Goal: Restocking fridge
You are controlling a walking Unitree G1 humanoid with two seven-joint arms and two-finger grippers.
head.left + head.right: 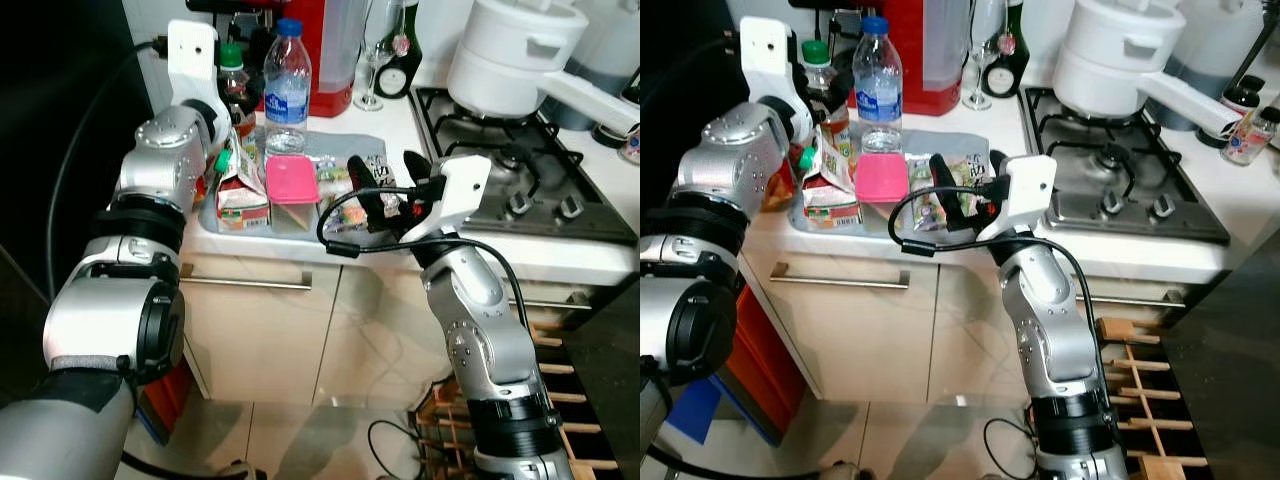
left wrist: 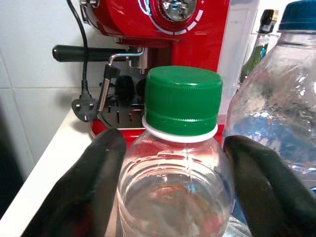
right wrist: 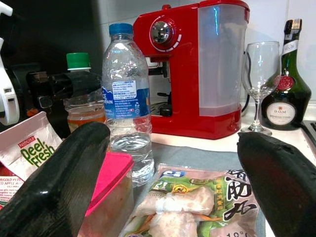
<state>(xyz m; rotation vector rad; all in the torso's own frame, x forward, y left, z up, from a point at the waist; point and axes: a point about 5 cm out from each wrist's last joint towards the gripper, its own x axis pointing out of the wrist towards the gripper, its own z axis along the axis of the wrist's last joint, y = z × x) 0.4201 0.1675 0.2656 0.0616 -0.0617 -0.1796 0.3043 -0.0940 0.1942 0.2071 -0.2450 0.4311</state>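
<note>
Meanwhile the left gripper (image 2: 173,197) stood open around the green-capped bottle (image 2: 181,148) at the tray's (image 1: 215,222) back-left corner; the right gripper (image 3: 163,177), fingers apart, hovered over the food packet (image 3: 197,202) near the bench's front edge.

Green-capped bottle (image 2: 180,163): clear ribbed plastic, glossy. Water bottle (image 1: 287,90): clear plastic, paper label. Pink-lidded box (image 1: 292,190): matt plastic. Coffee machine (image 3: 195,69): glossy red plastic. Hob (image 1: 520,170): brushed metal.

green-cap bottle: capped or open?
Capped. The green-cap bottle stands upright with its cap seated on the neck, between the left end effector fingers.
</note>
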